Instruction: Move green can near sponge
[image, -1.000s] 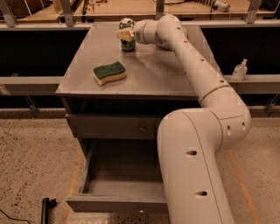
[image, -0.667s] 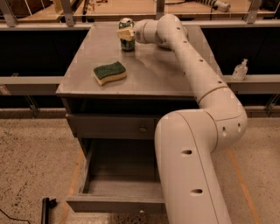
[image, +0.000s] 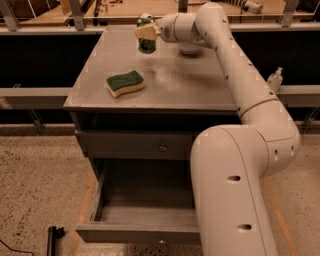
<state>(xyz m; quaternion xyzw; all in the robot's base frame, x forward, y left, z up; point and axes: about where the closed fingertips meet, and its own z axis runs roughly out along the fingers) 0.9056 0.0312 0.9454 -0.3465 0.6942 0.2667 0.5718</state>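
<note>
The green can (image: 146, 44) is at the far middle of the grey cabinet top (image: 175, 85), held a little above the surface. My gripper (image: 148, 32) reaches in from the right and is shut on the green can's upper part, with one pale finger (image: 145, 32) across its front. The sponge (image: 125, 82), dark green on top over pale yellow foam, lies flat on the left part of the cabinet top, nearer the front edge and well apart from the can.
A white bowl (image: 190, 49) sits behind my arm at the back of the top. The cabinet's bottom drawer (image: 145, 210) stands pulled open. A small bottle (image: 275, 79) is on the ledge to the right. A rail runs behind the cabinet.
The green can has risen slightly off the cabinet top in my gripper. The sponge has not moved.
</note>
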